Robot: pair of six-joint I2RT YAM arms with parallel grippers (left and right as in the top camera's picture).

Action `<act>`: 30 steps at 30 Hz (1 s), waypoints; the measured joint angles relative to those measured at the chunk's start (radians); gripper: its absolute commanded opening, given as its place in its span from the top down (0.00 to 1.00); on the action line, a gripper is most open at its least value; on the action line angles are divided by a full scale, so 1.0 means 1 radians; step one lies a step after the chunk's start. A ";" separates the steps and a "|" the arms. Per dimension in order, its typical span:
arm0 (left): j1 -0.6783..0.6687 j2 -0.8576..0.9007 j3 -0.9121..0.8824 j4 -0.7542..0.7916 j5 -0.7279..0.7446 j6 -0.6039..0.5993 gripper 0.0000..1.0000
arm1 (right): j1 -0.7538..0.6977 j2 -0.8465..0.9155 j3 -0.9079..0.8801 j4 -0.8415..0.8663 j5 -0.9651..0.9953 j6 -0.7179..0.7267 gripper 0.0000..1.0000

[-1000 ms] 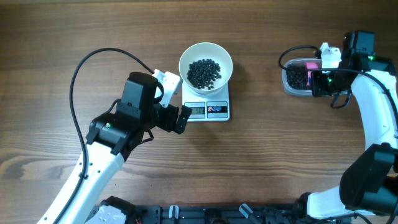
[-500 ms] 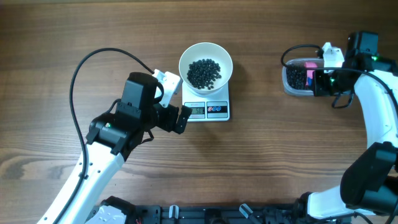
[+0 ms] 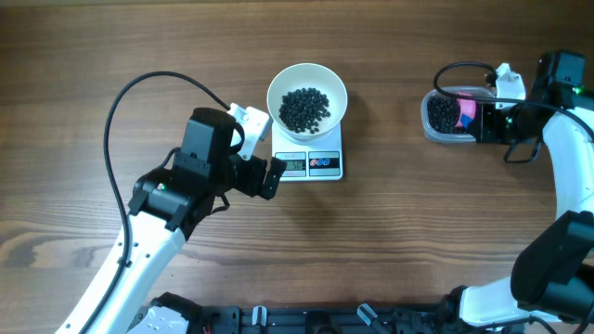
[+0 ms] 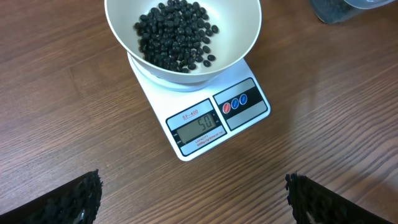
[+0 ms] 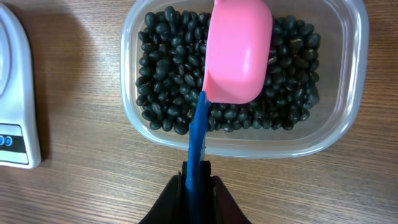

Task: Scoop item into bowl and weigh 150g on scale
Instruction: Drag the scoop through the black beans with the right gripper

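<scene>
Turning slightly in place over the past second, the right gripper [image 5: 196,177] is holding its pink scoop [image 5: 238,50] over the clear tub [image 5: 351,118], while the left arm, bowl and scale are sitting where they were. Its jaws are clamping narrowly on the scoop's blue handle [image 5: 198,124]. The scoop head is hanging over the black beans [image 5: 163,74] filling the tub, though whether it is touching them is unclear. Well to the left, the white bowl [image 4: 245,46] is resting on the scale [image 4: 214,121] with a heap of the same beans inside, and the display is reading 50. The left gripper [image 3: 267,148] is hovering just beside the scale above the wooden table [image 3: 418,232], fingers spread wide and holding nothing.
</scene>
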 measured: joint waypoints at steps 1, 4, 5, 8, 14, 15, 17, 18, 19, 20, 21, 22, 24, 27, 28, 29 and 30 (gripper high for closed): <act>0.000 0.000 0.000 0.000 0.000 0.000 0.00 | 0.000 0.000 0.000 -0.001 -0.006 0.000 0.96; 0.000 0.000 0.000 0.000 0.000 0.000 0.00 | 0.000 0.000 0.000 -0.006 -0.032 0.000 0.96; 0.000 0.000 0.000 0.000 0.000 0.000 0.00 | 0.000 0.000 0.000 -0.006 -0.039 0.000 0.96; 0.000 0.000 0.000 0.000 0.000 0.000 0.00 | -0.001 0.000 0.000 -0.010 -0.056 0.000 0.96; 0.000 0.000 0.000 0.000 0.000 0.000 0.00 | -0.002 0.000 0.000 -0.025 -0.073 -0.011 0.96; 0.000 0.000 0.000 0.000 0.000 0.000 0.00 | -0.002 0.000 0.000 -0.026 -0.074 -0.012 0.96; 0.000 0.000 0.000 0.000 0.000 0.000 0.00 | -0.002 0.000 0.000 -0.030 -0.074 -0.015 0.96; 0.000 0.000 0.000 0.000 0.000 0.000 0.00 | -0.002 0.000 0.000 -0.032 -0.074 -0.016 0.96; 0.000 0.000 0.000 0.000 0.000 0.000 0.00 | -0.002 0.000 0.000 -0.033 -0.074 -0.019 0.96; 0.000 0.000 0.000 0.000 0.000 0.000 0.00 | -0.002 0.000 0.000 -0.035 -0.074 -0.023 0.96; 0.000 0.000 0.000 0.000 0.000 0.000 0.00 | -0.004 0.000 0.000 -0.037 -0.075 -0.027 0.96; 0.000 0.000 0.000 0.000 0.000 0.000 0.00 | -0.008 0.000 0.000 -0.040 -0.077 -0.031 0.96; 0.000 0.000 0.000 0.000 0.000 0.000 0.00 | -0.018 0.000 0.000 -0.047 -0.081 -0.036 0.96; 0.000 0.000 0.000 0.000 0.000 0.000 0.00 | -0.040 0.000 0.000 -0.053 -0.104 -0.042 0.96; 0.000 0.000 0.000 0.000 0.000 0.000 0.00 | -0.047 0.000 0.000 -0.054 -0.117 -0.042 0.96; 0.000 0.000 0.000 0.000 0.000 0.000 0.00 | -0.053 0.001 0.000 -0.055 -0.128 -0.042 0.96; 0.000 0.000 0.000 0.000 0.000 0.000 0.00 | -0.058 0.001 0.000 -0.056 -0.140 -0.042 0.96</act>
